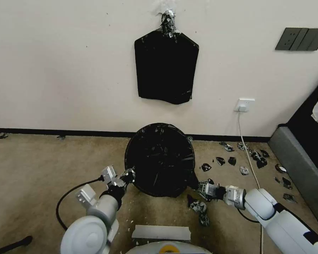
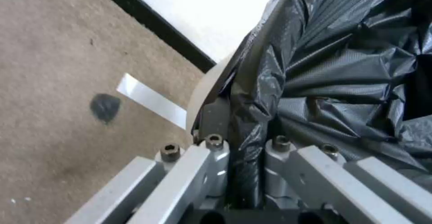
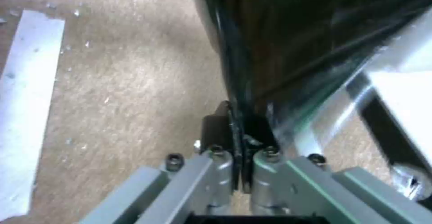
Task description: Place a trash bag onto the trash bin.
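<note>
The trash bag (image 1: 160, 158), glossy black and crinkled, is spread over the round mouth of the trash bin, which stands on the carpet near the wall. The bin's cream rim (image 2: 202, 89) peeks out beside the bag (image 2: 342, 65) in the left wrist view. My left gripper (image 1: 129, 175) is at the bin's left edge, shut on a fold of the bag (image 2: 238, 119). At the bin's lower right edge, my right gripper (image 1: 201, 188) is shut on the bag's stretched edge (image 3: 238, 129). The bag film (image 3: 292, 31) pulls taut away from those fingers.
A flat black bag pack (image 1: 166, 67) hangs on the wall above the bin. Torn black scraps (image 1: 243, 158) litter the carpet at right, near a white cable (image 1: 249, 158). A white tape strip (image 1: 161, 233) lies in front of me. Grey furniture (image 1: 300, 169) lines the right side.
</note>
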{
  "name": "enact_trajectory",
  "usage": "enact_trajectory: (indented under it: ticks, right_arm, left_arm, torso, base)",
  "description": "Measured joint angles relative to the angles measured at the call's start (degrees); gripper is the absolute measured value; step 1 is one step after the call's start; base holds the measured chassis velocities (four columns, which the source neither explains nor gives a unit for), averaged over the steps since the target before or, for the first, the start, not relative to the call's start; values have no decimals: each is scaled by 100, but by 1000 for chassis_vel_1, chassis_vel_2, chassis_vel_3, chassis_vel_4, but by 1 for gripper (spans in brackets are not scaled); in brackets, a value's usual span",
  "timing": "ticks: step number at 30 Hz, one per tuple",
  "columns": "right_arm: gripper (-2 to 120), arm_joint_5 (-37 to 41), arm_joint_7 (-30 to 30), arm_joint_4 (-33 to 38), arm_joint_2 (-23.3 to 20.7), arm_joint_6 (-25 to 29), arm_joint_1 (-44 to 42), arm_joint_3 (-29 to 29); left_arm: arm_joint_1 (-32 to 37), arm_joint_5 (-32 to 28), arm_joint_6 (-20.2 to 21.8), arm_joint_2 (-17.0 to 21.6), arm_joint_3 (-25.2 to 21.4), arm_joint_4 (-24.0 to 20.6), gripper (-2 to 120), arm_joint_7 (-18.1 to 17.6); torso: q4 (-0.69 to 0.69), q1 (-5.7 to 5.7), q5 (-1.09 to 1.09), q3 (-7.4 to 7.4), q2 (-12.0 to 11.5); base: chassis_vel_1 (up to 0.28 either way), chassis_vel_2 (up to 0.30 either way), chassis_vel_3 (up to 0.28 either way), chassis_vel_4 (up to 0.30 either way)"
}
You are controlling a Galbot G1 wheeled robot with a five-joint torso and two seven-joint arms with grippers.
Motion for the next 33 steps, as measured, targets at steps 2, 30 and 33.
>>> enact_trajectory:
  ticks: [2, 30, 33]
  right_arm:
    - [14, 17, -109, 136, -11, -31, -57, -8]
    - [96, 442, 2684, 1522, 67, -1643, -473, 1011]
    - [89, 902, 3085, 2039, 92, -2125, -502, 1077]
  left_arm:
    - [-71, 20, -26, 28, -69, 89, 4, -13]
    - [-224, 616, -235, 113, -227, 577, 4, -29]
    - [-216, 746, -254, 85, -213, 582, 4, -24]
  torso:
    - [0, 0, 1, 0, 0]
    - [0, 0, 1, 0, 0]
    - [0, 0, 0, 0, 0]
  base:
    - [0, 0, 0, 0]
    - [0, 0, 0, 0]
    - [0, 0, 0, 0]
